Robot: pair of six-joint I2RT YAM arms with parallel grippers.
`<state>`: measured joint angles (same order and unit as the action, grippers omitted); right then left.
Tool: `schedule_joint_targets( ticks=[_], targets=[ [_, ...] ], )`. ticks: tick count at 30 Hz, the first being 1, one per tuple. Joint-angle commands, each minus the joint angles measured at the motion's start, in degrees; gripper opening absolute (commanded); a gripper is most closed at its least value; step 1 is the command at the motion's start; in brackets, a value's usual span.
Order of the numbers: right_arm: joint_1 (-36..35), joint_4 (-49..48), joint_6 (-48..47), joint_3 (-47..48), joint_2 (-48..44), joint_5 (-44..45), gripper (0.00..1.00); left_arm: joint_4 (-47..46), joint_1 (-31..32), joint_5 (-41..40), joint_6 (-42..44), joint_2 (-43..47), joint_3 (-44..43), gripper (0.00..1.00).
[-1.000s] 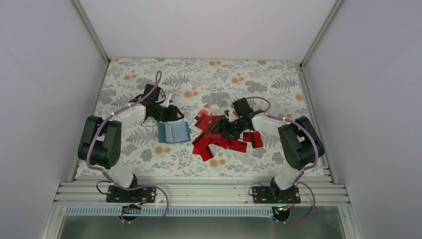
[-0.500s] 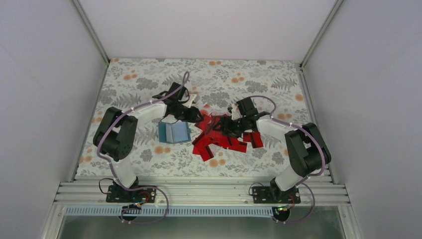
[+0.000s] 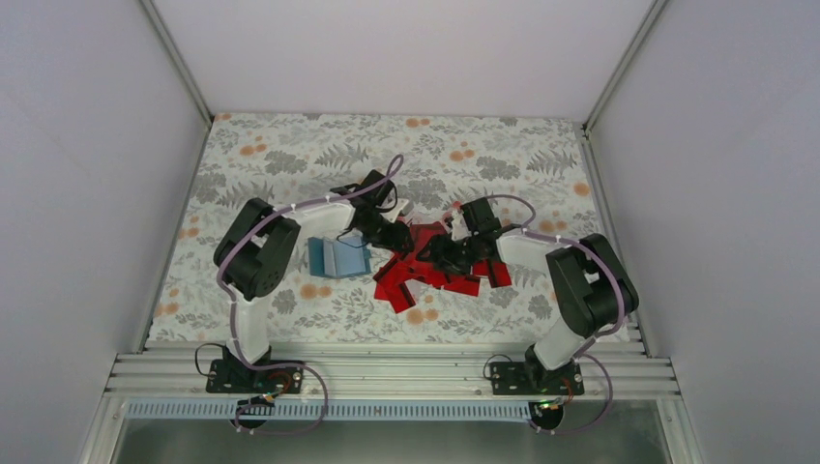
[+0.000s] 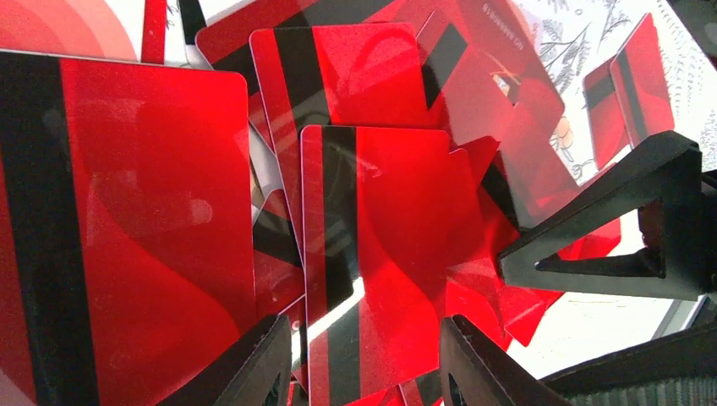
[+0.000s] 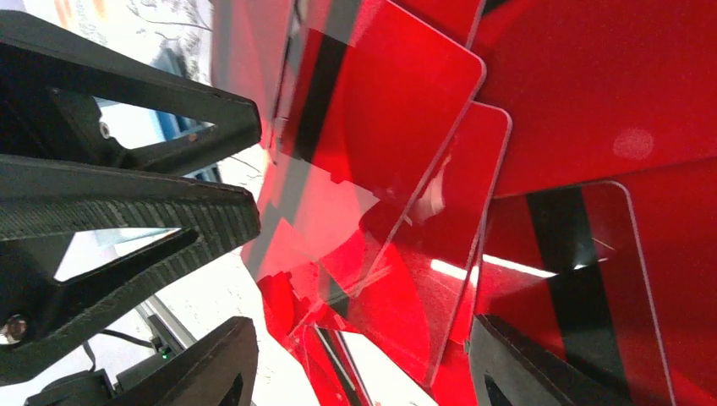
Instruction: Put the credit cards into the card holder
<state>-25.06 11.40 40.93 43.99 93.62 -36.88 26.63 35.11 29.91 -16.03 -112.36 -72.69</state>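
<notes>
**A:** Teal-blue folding card holder (image 3: pixel 338 257) lies unfolded, just left of the bright-red plastic credit cards (image 3: pixel 425 278). My left gripper (image 4: pixel 363 326) hangs low over them, spread wide, empty.

**B:** I'd straddle one loose top card across its long edges. My right gripper (image 5: pixel 363 338) is also wide, empty; both arms are stretched out, wrists nearly meeting.

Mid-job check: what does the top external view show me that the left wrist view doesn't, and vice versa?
Only top external: the card holder, lying open just left of the heap of credit cards, and the heap's full spread. Only left wrist: the black stripes on single cards close up, and the left gripper with jaws apart over one card. Both: the red cards themselves and the right gripper close by at the heap.
</notes>
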Motion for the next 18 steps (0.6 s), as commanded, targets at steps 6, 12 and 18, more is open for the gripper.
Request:
schedule_joint_targets(
  ticks=[6,12,18],
  targets=[
    [0.45,3.86,-2.35,0.06,1.23,-0.05,0.66,3.72,2.5,-3.56,0.41,-4.0,-1.92,0.4],
    [0.45,1.96,-3.57,-0.51,4.19,-5.27,0.67,4.34,2.81,-5.35,-0.18,-5.84,-0.92,0.3],
    [0.47,-2.95,-1.63,-1.54,6.76,-8.15,0.66,4.98,2.94,-5.48,-0.66,-7.49,-1.4,0.26]
  ],
)
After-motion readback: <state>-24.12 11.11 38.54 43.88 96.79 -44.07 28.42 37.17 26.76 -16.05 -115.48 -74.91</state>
